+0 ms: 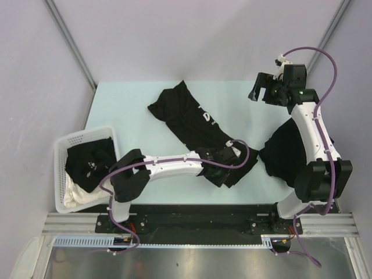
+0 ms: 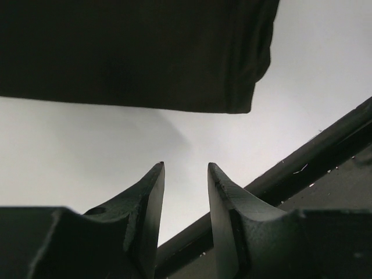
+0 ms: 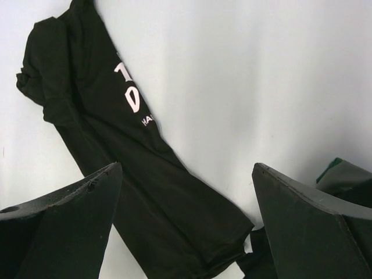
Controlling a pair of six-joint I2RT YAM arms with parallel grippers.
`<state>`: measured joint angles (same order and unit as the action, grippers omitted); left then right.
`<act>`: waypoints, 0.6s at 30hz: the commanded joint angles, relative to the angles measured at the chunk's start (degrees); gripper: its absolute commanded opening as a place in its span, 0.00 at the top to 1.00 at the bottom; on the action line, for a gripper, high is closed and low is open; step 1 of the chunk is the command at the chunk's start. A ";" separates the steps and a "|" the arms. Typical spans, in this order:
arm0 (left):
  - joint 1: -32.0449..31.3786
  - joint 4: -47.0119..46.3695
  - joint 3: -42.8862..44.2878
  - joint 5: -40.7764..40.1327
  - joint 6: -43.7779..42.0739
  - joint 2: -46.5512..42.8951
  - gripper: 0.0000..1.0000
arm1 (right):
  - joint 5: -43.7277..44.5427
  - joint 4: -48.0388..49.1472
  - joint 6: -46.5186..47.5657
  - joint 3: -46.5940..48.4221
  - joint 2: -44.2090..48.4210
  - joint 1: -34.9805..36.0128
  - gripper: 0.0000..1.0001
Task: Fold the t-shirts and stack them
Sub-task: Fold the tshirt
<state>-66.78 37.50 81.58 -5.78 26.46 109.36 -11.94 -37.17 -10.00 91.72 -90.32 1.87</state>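
Observation:
A black t-shirt (image 1: pixel 186 119) with white lettering lies in a long diagonal strip across the middle of the table; the right wrist view shows it (image 3: pixel 145 174) too. Over its near end my left gripper (image 1: pixel 235 158) hangs low, open. Bare table shows between its fingers (image 2: pixel 186 168), and a black t-shirt edge (image 2: pixel 133 52) lies just ahead. Another black t-shirt (image 1: pixel 285 151) sits bunched at the right, partly under the right arm. My right gripper (image 1: pixel 261 93) is raised at the back right, open wide and empty (image 3: pixel 187 168).
A white lattice basket (image 1: pixel 64 174) at the left edge holds a black garment (image 1: pixel 87 163) on a white cloth (image 1: pixel 78 197). The table's black front rail (image 2: pixel 325 145) runs close to the left gripper. Grey walls close in the back and sides.

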 commanded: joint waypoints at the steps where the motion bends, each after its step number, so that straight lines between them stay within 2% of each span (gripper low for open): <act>1: -0.89 -3.65 4.19 -0.81 -2.72 2.34 0.59 | 0.61 -0.36 0.51 0.30 4.10 -0.73 0.00; 18: -3.18 -6.47 9.56 1.12 -6.86 7.80 0.58 | 1.13 -0.80 1.03 -0.58 4.28 -1.08 0.00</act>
<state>-68.88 32.99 88.51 -5.72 20.97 116.92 -11.35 -38.72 -9.65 90.94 -87.72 1.04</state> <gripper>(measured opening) 0.421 0.994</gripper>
